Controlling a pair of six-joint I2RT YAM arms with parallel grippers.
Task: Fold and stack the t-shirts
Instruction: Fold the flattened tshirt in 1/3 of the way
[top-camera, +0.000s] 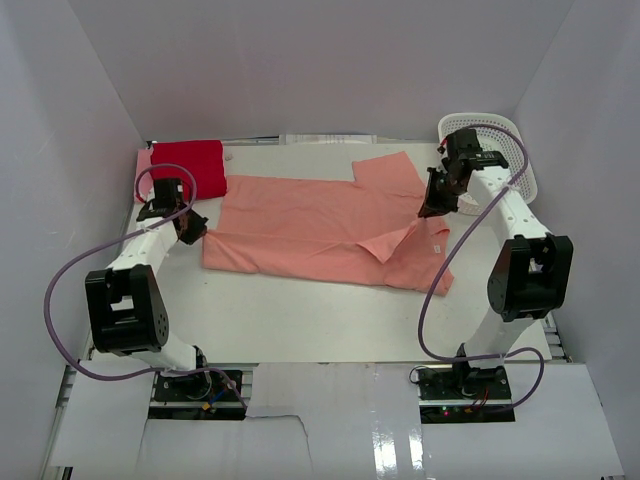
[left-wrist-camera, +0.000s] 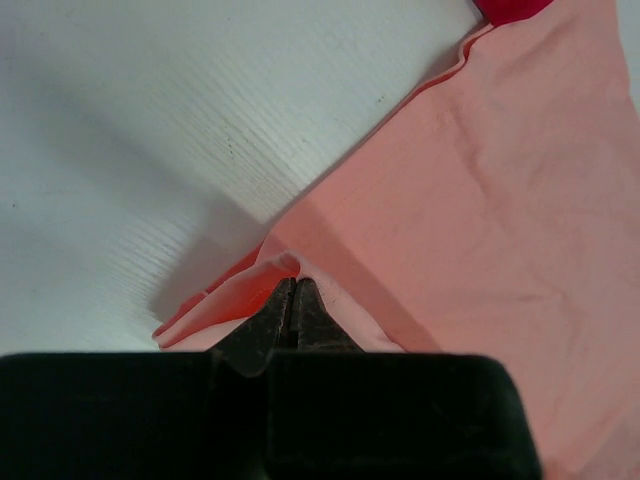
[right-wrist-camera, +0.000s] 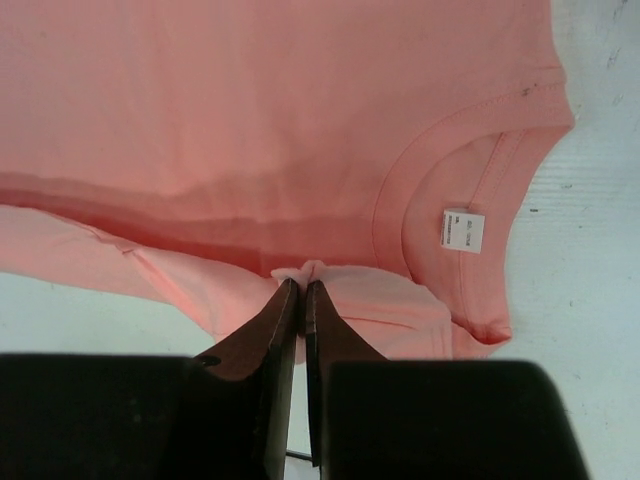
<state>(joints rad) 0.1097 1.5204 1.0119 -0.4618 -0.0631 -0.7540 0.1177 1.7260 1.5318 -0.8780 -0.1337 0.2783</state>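
Here, the left end effector (left-wrist-camera: 292, 290) pinches a soft corner fold of the salmon t-shirt (top-camera: 310, 225); the right end effector (right-wrist-camera: 302, 290) pinches thin cloth just before its ribbed collar, the shirt spread between them on the tabletop (top-camera: 300, 320).

Bright even light, soft shadows; wrist views slightly soft

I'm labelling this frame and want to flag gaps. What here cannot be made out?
Print on the neck label: right wrist view, too small.
What lies under the red t-shirt: top view, covered by it.
Inside of the basket: top view, partly behind the right arm.
Most of the salmon t-shirt: left wrist view, cut off by the edges.
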